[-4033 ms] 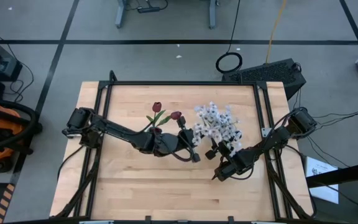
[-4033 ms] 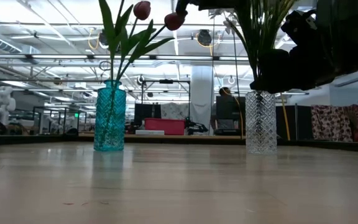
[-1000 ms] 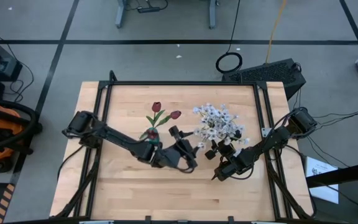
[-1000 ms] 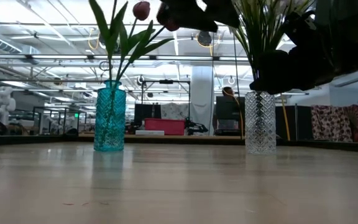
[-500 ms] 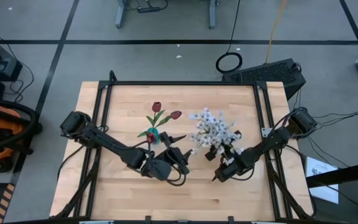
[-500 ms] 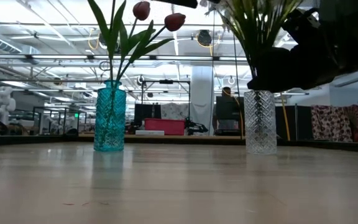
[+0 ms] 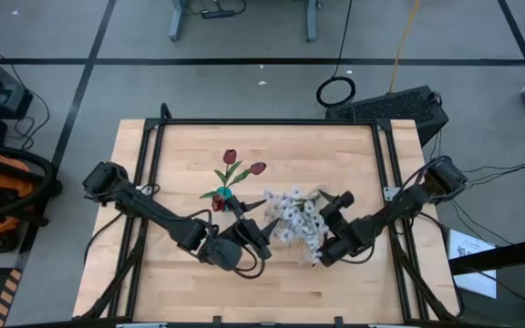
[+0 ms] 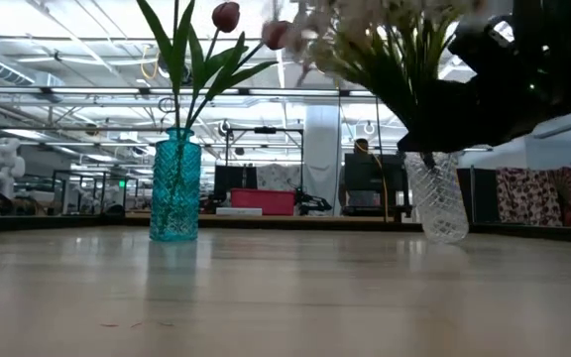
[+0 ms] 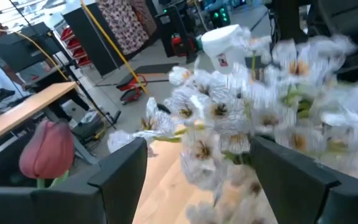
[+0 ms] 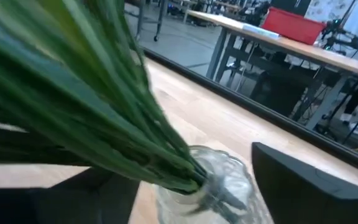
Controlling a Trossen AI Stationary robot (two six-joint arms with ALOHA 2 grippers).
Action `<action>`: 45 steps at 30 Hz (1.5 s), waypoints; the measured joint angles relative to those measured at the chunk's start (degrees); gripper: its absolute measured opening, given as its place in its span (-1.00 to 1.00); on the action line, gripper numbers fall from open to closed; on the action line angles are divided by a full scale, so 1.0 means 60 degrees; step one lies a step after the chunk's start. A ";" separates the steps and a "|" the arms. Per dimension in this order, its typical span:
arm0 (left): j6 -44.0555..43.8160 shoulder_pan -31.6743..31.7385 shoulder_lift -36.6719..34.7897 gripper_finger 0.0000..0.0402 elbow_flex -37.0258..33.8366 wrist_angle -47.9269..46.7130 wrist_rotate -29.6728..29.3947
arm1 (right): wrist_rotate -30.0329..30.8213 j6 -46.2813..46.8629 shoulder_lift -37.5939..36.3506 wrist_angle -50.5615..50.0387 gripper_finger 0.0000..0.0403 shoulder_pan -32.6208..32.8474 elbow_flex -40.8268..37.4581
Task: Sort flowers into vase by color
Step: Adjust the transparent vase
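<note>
The wooden surface (image 7: 180, 273) carried two vases. The teal vase (image 8: 175, 184) stood upright toward the left-arm side, holding three dark red tulips (image 8: 226, 16) on green stems. The clear glass vase (image 8: 436, 195) was tilted, leaning over with its spray of white flowers (image 7: 292, 217) swung toward the middle of the surface, blossoms blurred. The left hand (image 7: 247, 211) hovered near the middle, between the teal vase and the white blossoms, its fingers (image 9: 118, 176) spread wide and holding nothing. The right hand (image 7: 328, 226) sat just beside the glass vase, its fingers (image 10: 303, 186) apart on either side of the vase's neck and the green stems (image 10: 98, 124); whether they touched the glass could not be told.
</note>
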 joint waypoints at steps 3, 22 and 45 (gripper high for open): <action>0.0002 -0.0012 0.0005 0.44 0.0004 -0.0004 -0.0027 | -0.0123 -0.0245 -0.0103 -0.0004 -0.02 -0.0004 0.0002; -0.0133 -0.0087 0.0008 0.44 0.0004 -0.0575 -0.0345 | 0.0121 -0.0128 -0.0316 -0.0138 -0.69 -0.0128 0.0006; -0.1425 0.0888 0.1545 0.44 0.0004 -0.0053 0.4515 | -0.1592 0.0856 -0.2321 -0.0423 -0.71 -0.0310 0.0013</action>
